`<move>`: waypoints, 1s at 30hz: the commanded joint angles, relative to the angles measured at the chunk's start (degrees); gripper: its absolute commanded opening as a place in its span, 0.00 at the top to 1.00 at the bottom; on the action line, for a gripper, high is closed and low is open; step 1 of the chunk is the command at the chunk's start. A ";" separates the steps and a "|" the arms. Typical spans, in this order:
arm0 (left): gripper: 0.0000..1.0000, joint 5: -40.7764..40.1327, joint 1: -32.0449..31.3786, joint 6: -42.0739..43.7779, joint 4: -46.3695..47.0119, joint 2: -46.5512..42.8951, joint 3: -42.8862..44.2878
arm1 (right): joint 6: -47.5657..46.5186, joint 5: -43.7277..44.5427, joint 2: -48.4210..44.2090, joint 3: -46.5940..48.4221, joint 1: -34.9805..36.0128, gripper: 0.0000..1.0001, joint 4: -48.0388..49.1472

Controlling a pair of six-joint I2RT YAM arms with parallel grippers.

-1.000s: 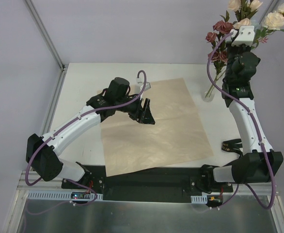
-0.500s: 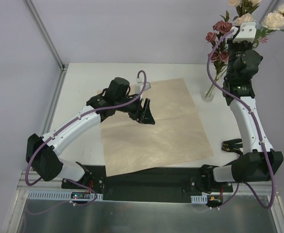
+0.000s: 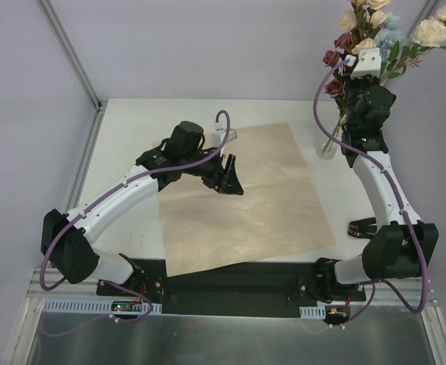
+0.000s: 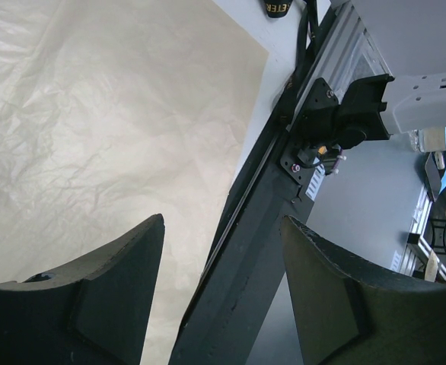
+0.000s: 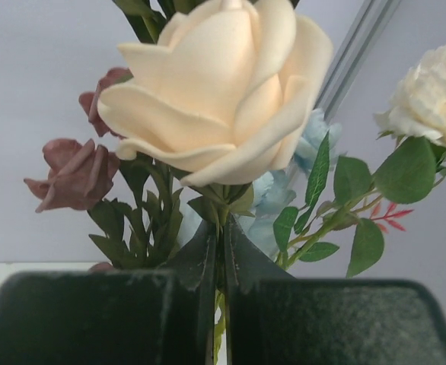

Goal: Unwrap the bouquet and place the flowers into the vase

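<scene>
My right hand (image 5: 219, 285) pinches the flowers (image 5: 223, 84) by thin, bendy stems (image 5: 221, 217). I think the glass vase (image 3: 329, 148) tips easily. My left hand (image 4: 223, 258) gapes wide.

White table (image 3: 132, 122), pale lilac-grey walls (image 3: 208, 46) behind, metal corner post (image 3: 71, 53) at back left

One paper sheet (image 3: 242, 198), one vase (image 3: 329, 146), one ribbon (image 3: 362, 228) and one table (image 3: 132, 129). One bunch of flowers (image 3: 360, 38), with three dusty-pink roses (image 3: 330, 58) visible from above. Two arms: left arm (image 3: 116, 201), right arm (image 3: 387, 190).
</scene>
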 commanded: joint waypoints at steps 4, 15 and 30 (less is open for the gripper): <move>0.39 -0.31 -0.06 1.50 0.41 0.26 1.13 | 2.46 0.72 -1.12 -3.80 -0.43 1.00 6.67; 0.39 0.04 -0.06 1.41 0.41 -0.09 1.22 | 9.14 -0.33 -1.91 -9.69 -3.41 1.00 7.02; 0.39 0.21 -0.06 1.23 0.41 -0.27 1.22 | 12.39 -1.47 -0.77 -14.88 -4.21 0.99 7.02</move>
